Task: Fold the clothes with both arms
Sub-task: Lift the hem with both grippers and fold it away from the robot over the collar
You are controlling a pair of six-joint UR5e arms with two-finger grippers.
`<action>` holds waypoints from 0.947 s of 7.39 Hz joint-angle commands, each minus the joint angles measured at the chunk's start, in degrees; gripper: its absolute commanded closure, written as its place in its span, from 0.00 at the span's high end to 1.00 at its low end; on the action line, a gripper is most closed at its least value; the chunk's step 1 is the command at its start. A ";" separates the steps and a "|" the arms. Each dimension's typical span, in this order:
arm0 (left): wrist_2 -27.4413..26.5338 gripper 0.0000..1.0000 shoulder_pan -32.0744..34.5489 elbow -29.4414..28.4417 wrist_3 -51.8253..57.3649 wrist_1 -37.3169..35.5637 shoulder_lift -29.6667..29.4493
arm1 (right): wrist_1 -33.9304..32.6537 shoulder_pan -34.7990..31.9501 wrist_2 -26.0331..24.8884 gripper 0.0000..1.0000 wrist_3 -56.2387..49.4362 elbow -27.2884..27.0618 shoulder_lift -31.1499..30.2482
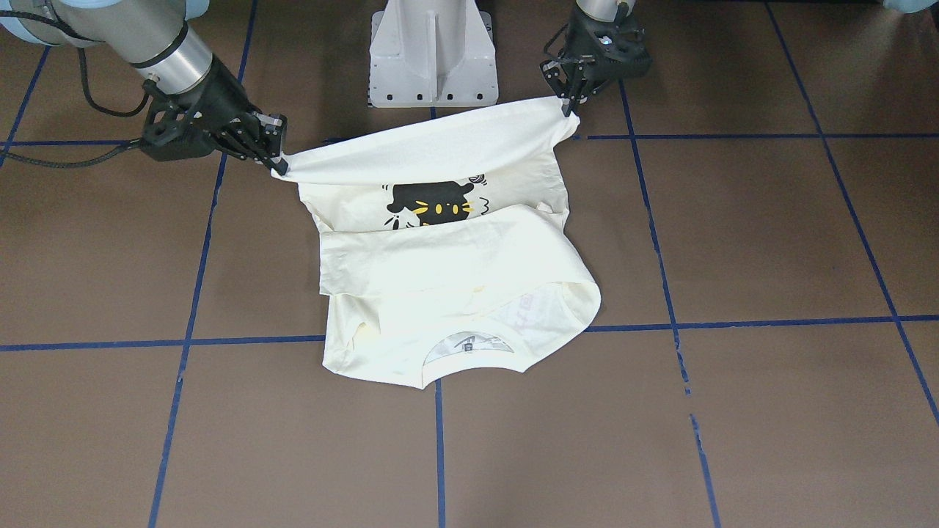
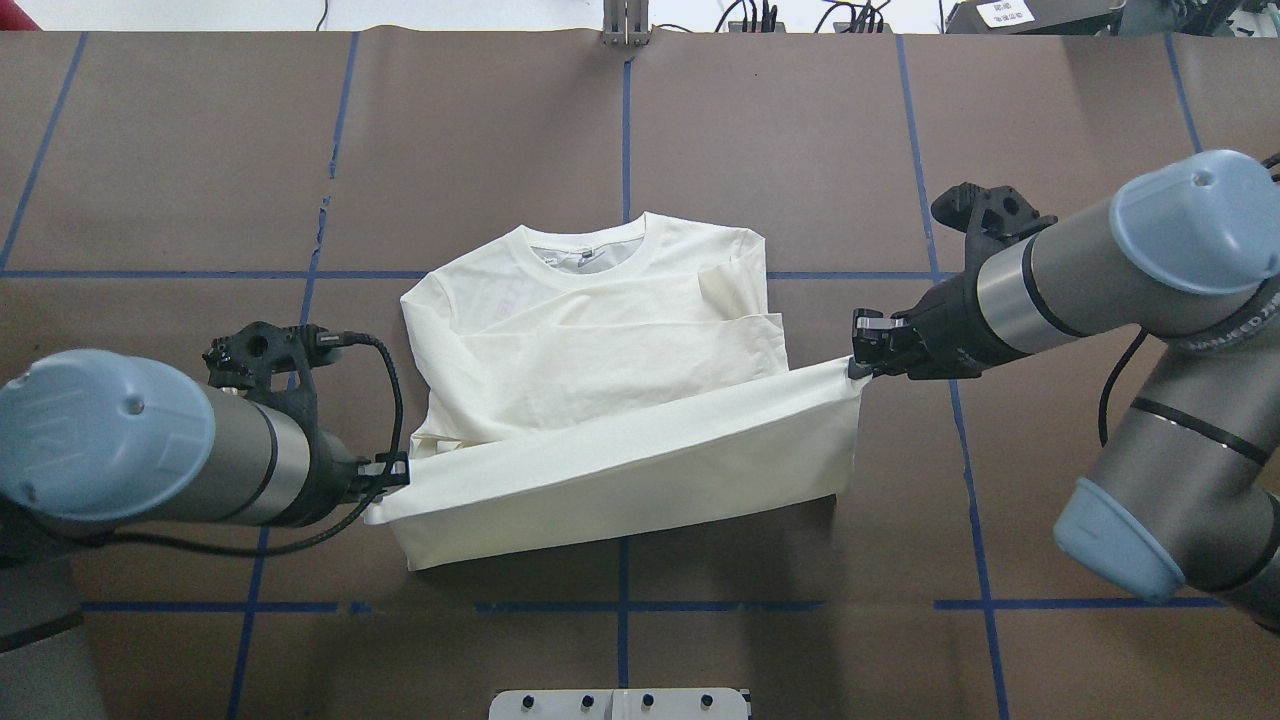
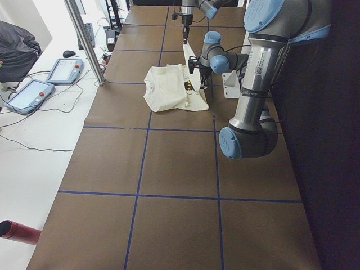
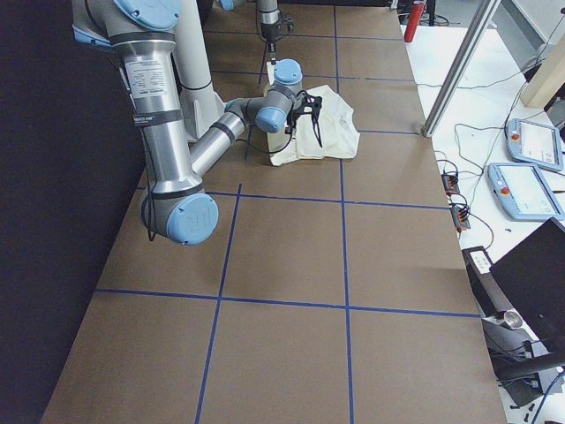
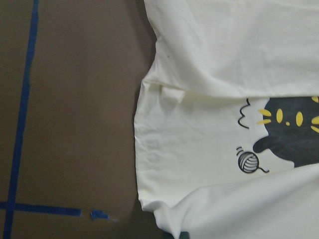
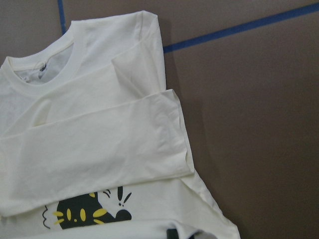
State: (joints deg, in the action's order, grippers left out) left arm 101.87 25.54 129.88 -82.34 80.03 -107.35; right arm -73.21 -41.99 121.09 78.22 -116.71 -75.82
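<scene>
The cream-white T-shirt [image 2: 600,340] lies on the brown table with its collar [image 2: 590,245] away from the robot and its sleeves folded across the body. Both grippers hold the bottom hem raised and stretched between them. My left gripper [image 2: 395,475] is shut on the hem's left corner and also shows in the front-facing view [image 1: 568,110]. My right gripper [image 2: 858,362] is shut on the other corner and also shows in the front-facing view [image 1: 279,165]. The black cat print [image 1: 433,205] shows under the lifted hem, and in both wrist views [image 5: 294,134] [image 6: 84,211].
The white pedestal [image 1: 433,51] stands just behind the raised hem. Blue tape lines [image 2: 625,120] grid the table. A metal post [image 3: 84,39] and teach pendants [image 3: 34,93] are off the table's far edge, on the operators' side.
</scene>
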 commanded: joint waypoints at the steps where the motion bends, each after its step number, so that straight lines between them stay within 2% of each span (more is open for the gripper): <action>1: 0.78 0.00 7.30 -7.85 0.78 0.21 -5.04 | -0.09 -2.92 -0.06 0.00 -1.14 7.95 7.75; 3: 0.78 0.00 12.66 -16.29 4.63 4.40 -8.05 | 0.00 -4.50 -0.23 0.00 -1.40 13.85 12.25; 5: 0.69 0.00 15.58 -26.82 5.44 14.75 -8.14 | 0.00 -7.39 -0.24 0.00 -1.40 24.20 19.18; 7: 0.61 0.00 17.17 -33.27 5.96 21.73 -8.49 | 0.09 -8.02 -0.15 0.00 -1.49 31.08 22.89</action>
State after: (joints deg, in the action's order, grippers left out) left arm 102.52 41.67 100.63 -76.82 97.66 -115.54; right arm -73.19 -49.44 120.87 76.79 -90.00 -55.32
